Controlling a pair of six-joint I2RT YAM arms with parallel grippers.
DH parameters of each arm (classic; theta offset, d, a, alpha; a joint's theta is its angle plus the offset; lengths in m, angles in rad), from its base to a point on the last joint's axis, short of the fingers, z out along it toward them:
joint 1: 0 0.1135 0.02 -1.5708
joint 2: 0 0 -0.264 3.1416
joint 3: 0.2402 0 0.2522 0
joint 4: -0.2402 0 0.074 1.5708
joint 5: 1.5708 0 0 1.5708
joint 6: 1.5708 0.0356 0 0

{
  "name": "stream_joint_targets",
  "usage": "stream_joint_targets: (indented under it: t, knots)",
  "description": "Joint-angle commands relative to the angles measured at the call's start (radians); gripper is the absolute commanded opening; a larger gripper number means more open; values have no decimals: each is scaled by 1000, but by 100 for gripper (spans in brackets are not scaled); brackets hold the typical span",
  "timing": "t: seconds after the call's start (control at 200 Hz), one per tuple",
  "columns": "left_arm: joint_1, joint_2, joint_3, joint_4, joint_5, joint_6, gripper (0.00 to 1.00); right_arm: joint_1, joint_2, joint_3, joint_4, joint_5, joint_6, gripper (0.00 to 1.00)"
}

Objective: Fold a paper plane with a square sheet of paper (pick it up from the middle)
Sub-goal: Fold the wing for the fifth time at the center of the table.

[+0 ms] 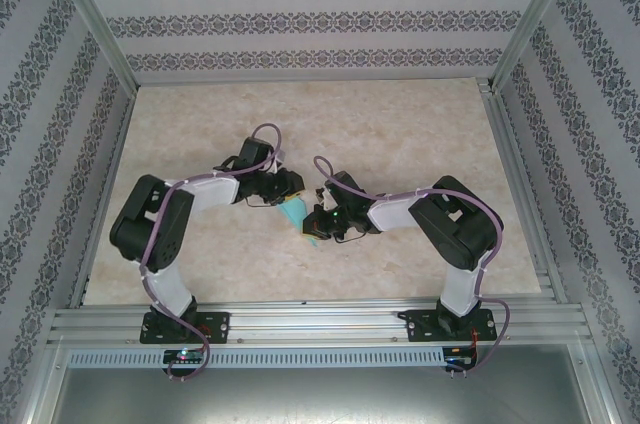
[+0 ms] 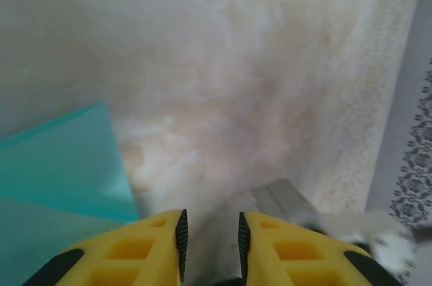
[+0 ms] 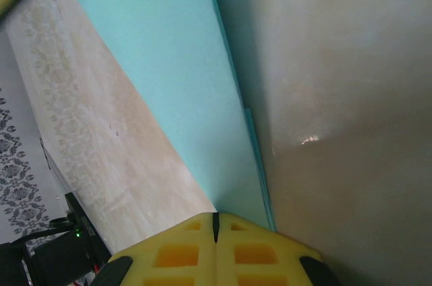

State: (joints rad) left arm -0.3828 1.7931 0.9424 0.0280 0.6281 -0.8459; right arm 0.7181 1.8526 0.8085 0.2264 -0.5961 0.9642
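Note:
The turquoise sheet of paper (image 1: 293, 212) lies folded on the marble-patterned table, between the two grippers. In the right wrist view the sheet of paper (image 3: 182, 77) is a long tapering strip with layered edges along its right side. My right gripper (image 3: 216, 217) is shut, its fingertips over the strip's narrow near end; whether paper is pinched between them I cannot tell. In the left wrist view my left gripper (image 2: 210, 222) is open by a narrow gap with nothing in it. The sheet of paper (image 2: 61, 164) lies to its left. From above, the left gripper (image 1: 288, 189) is just behind the paper and the right gripper (image 1: 316, 227) is at its front right.
Aluminium rails (image 1: 300, 319) border the table at the front and sides, with patterned walls (image 1: 300, 24) behind. Both arms reach in towards the centre. A blurred grey and white part (image 2: 290, 202) sits just right of the left fingers.

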Motion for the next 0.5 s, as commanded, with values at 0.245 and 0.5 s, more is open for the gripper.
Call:
stream_joint_targets:
  t: [0.245, 0.5]
  knots:
    - [23, 121, -21, 3, -52, 51, 28, -4, -67, 42, -76, -23, -9, 7]
    - [22, 130, -52, 50, -24, 31, 28, 3, 22, 137, -82, -35, 2, 10]
